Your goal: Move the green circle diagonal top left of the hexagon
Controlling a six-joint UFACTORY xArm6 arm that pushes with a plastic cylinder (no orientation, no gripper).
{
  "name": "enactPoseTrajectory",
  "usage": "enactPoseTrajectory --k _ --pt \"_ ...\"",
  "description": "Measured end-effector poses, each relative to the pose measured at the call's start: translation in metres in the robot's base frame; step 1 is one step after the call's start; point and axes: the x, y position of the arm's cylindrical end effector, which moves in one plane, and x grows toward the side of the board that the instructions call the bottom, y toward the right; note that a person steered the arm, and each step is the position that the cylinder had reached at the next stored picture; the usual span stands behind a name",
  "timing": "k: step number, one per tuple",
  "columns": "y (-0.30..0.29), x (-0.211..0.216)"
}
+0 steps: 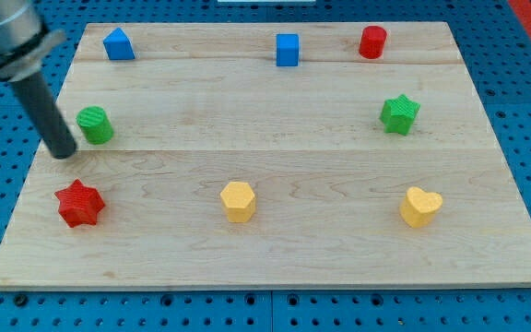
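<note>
My tip [64, 153] is resting on the wooden board [275, 249] near its left edge; being a plain rod, it is gripping nothing. The green circle [94, 125] is sitting just beside the tip, to its upper right. The yellow hexagon [239, 201] is lying well apart, toward the view's bottom centre.

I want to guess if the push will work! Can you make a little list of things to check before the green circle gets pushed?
1. My tip on the board: ok.
2. Tip beside the green circle, at its lower left: ok.
3. Tip touching the circle: cannot tell.
4. Yellow hexagon in view, to the circle's lower right: ok.
5. Path rightward free of blocks up to the green star: ok.
6. Red star out of the path: ok.
</note>
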Motion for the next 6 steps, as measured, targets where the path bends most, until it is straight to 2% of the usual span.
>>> enactPoseTrajectory --k 1,3,4,5,6 --pt "0.018 -0.047" --pt "0.107 -0.045" --pt "0.112 -0.054" --pt "0.088 -0.121" --pt "-0.003 -0.146"
